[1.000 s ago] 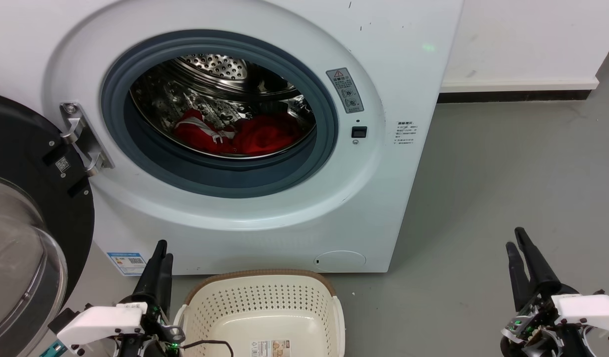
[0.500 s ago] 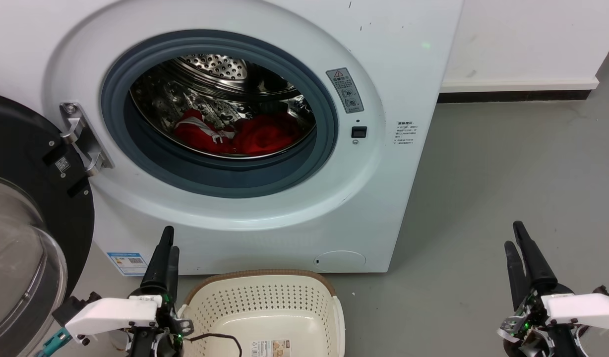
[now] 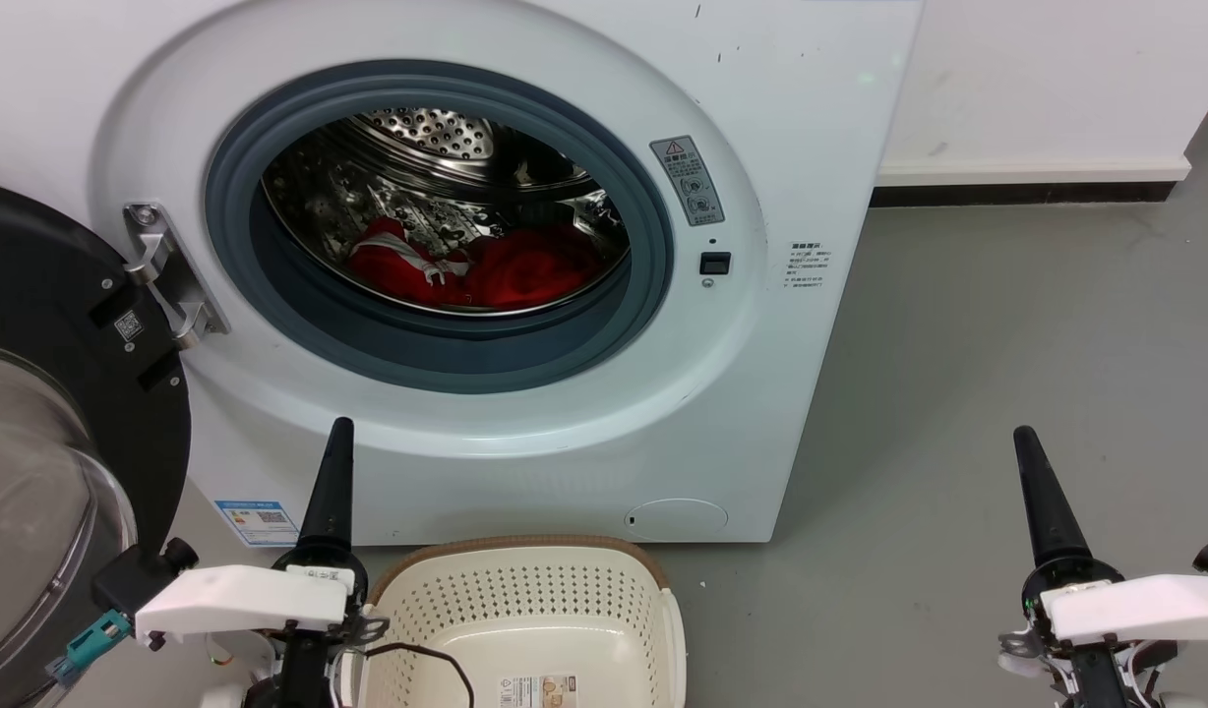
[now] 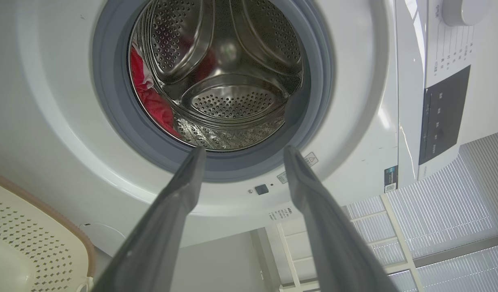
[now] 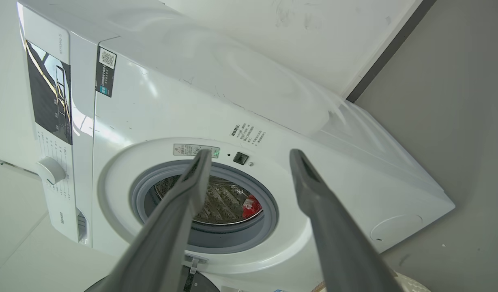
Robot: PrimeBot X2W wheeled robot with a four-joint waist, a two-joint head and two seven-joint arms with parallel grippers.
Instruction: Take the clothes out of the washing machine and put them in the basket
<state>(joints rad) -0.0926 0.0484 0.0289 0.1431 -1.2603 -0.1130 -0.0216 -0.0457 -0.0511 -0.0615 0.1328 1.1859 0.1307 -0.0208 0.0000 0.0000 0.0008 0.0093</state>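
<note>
- left gripper (image 4: 245,151): open, nothing between its two fingers (image 4: 180,194). In the left wrist view they frame the lower edge of the porthole.
- In the head view it stands at the lower left, fingers edge-on and upright. The tip is in front of the washing machine (image 3: 811,118) front panel, below the grey porthole rim (image 3: 653,265).
- Tight lane there: the open door (image 3: 33,295) is just to its left and the left rim of the basket (image 3: 525,543) just to its right.
- right gripper (image 5: 251,154): fingers spread, holding nothing. It sits at the lower right of the head view over the grey floor (image 3: 1007,344), well apart from the machine's right front corner and from the basket.
- The basket sits on the floor under the porthole, its far rim near the machine's bottom front edge — whether they touch, cannot tell.
- Inside the basket there is a paper label (image 3: 537,691) on the bottom, and a black cable (image 3: 437,659) loops in over the near left rim.
- clothes (image 3: 525,265): in the bottom of the steel drum (image 3: 437,133), close behind its front lip. The plain red piece is to the right and the striped piece (image 3: 397,258) with white trim to the left — the two touch.
- The door hangs wide on a metal hinge (image 3: 166,280) at the porthole's left edge, and the round mouth stands open.
- The floor runs right of the machine back to a dark skirting (image 3: 1017,192) at the foot of the white wall (image 3: 1057,79).
</note>
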